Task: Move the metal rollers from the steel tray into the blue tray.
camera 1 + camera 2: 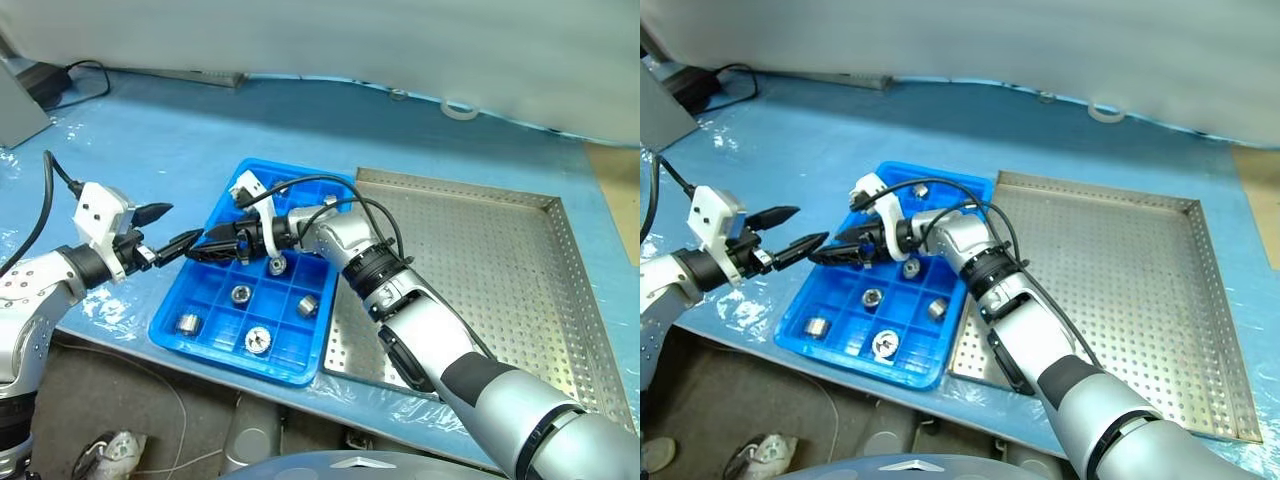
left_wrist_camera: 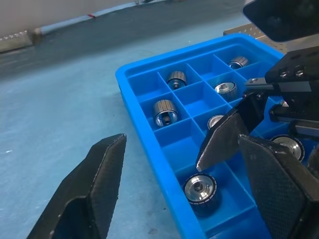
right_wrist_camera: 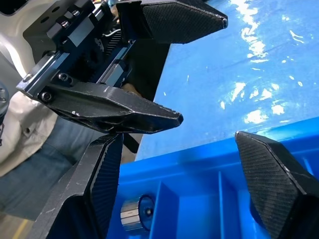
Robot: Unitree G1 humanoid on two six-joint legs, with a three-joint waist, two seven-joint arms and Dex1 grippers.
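Blue plastic tray [image 1: 200,335] with a grid of square compartments holds the small silvery metal rollers [image 1: 241,294] while both grippers hang about midway along its left side.

Steel perforated tray [image 1: 500,260], just beside the blue one, shows no rollers on its visible surface, so the transfer looks nearly or wholly done. The right gripper [image 1: 205,247] reaches across the blue tray with black fingers spread and nothing between them; the left gripper [image 1: 165,229] faces it from outside the rim, fingers likewise apart and empty. Their tips sit very close together: a careless move could clash the fingers or clip the rim and jolt rollers from their compartments.
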